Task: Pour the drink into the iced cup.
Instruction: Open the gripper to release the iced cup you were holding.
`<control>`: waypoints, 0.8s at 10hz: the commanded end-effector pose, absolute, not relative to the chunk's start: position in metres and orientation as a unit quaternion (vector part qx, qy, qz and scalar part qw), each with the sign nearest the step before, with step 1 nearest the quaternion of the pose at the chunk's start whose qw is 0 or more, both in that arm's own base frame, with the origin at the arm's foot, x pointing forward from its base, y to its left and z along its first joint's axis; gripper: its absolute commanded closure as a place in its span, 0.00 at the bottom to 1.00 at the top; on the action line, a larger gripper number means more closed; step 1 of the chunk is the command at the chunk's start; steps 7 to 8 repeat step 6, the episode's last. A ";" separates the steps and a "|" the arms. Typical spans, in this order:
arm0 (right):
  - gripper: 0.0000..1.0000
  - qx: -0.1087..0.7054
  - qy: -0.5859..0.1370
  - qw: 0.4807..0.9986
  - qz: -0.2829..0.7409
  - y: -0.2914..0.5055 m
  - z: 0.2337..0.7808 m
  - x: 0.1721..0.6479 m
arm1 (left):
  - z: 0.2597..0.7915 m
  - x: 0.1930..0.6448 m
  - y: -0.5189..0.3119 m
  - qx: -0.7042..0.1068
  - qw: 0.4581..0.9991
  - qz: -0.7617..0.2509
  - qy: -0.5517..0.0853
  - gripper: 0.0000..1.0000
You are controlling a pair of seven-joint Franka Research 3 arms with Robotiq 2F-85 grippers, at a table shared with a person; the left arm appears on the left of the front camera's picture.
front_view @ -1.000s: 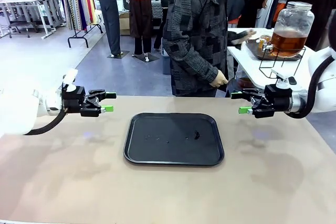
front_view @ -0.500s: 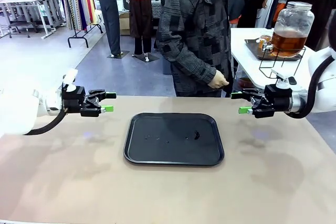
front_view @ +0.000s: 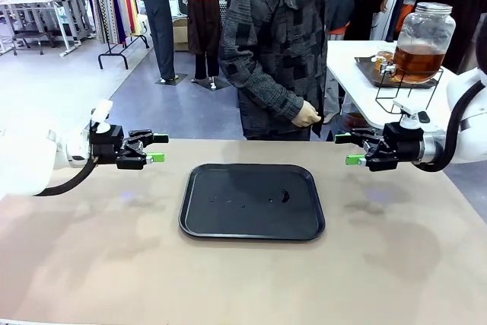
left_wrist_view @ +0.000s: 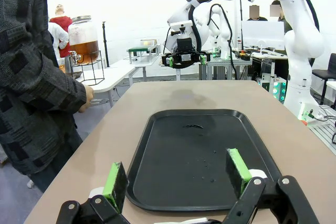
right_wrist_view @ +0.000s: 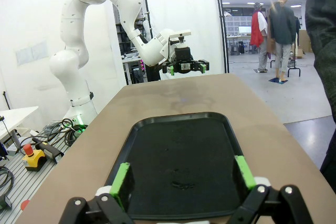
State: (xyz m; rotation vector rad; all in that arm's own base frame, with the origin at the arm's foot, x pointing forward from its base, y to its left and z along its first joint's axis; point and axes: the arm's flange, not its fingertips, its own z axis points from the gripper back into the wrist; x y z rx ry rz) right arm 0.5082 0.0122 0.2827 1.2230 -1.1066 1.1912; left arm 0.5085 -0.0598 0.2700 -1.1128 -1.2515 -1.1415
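The drink, an amber liquid filling roughly the lower half of a lidded glass dispenser jar, is found on a wire stand on a white side table beyond the far right corner of the work table, well apart from both arms; the raised stand is judged to leave room for a cup under the tap. No iced cup can be made out, so pouring is judged not to have begun. A person in a dark patchwork jacket stands at the far edge, between the jar and the middle, one hand held low near the table edge. A black tray lies at the centre of the table, bare but for a few small specks, presumably set as the spot for the cup. The left gripper and the right gripper are held off the surface on either side of the tray, facing each other, jaws spread wide with nothing between them, seemingly parked in readiness.
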 end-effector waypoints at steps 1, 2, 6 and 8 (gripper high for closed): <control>0.00 0.512 -0.462 0.526 0.498 0.013 0.285 0.509 | 0.271 0.508 -0.060 -0.467 0.527 -0.478 -0.525 0.00; 0.00 0.512 -0.462 0.526 0.498 0.013 0.285 0.509 | 0.271 0.508 -0.060 -0.467 0.527 -0.478 -0.525 0.00; 0.00 0.512 -0.462 0.526 0.498 0.013 0.285 0.509 | 0.271 0.508 -0.060 -0.467 0.527 -0.478 -0.525 0.00; 0.00 0.512 -0.462 0.526 0.498 0.013 0.285 0.509 | 0.271 0.508 -0.060 -0.467 0.527 -0.478 -0.525 0.00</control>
